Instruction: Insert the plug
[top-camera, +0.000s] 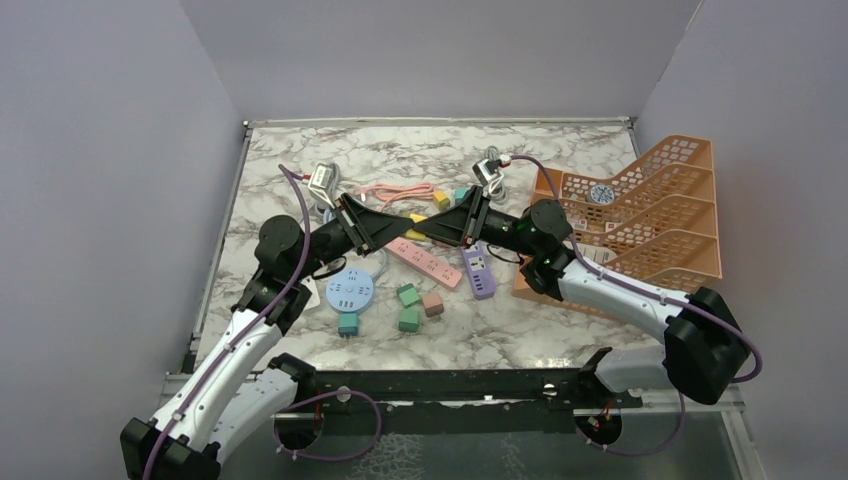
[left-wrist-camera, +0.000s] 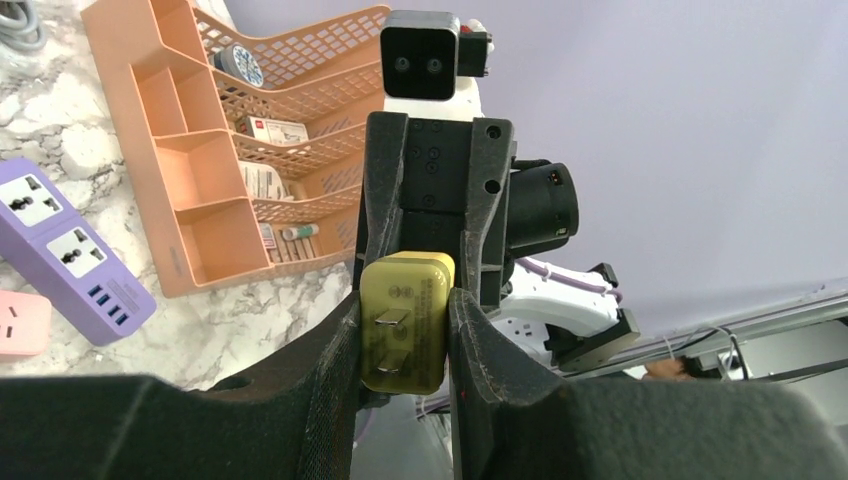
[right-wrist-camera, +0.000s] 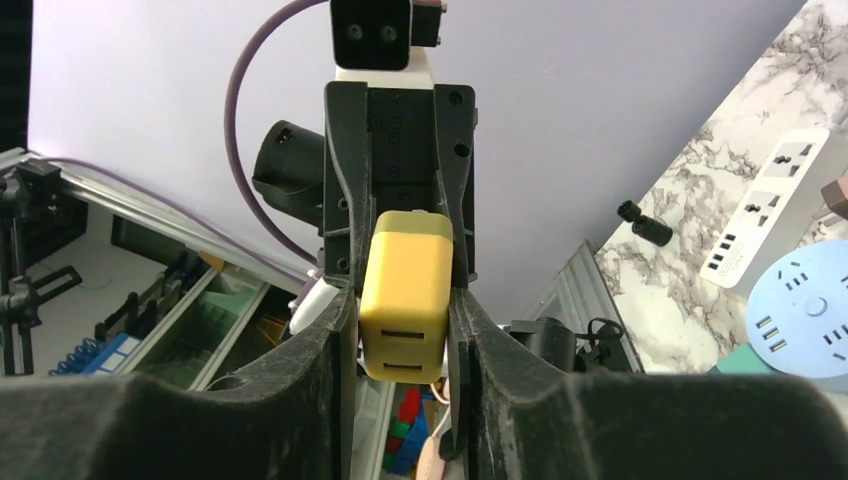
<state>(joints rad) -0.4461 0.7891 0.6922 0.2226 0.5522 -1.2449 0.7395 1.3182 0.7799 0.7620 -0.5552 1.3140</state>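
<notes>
left hand (left-wrist-camera: 402, 305) and right hand (right-wrist-camera: 403, 300) both clamp the yellow plug (left-wrist-camera: 405, 320), held aloft between them over the bench (top-camera: 500, 335); it is lifted, but plugging in is not yet done.

Matt plastic plug (left-wrist-camera: 418, 295), metal prongs (left-wrist-camera: 392, 318)

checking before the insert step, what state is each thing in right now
yellow plug: held off the table by both grippers, prongs bare, in no socket
left gripper: shut on yellow plug
right gripper: shut on yellow plug
purple power strip: flat on table, sockets empty
pink power strip: flat on table, nothing plugged in
round blue socket hub: flat, slots empty
</notes>
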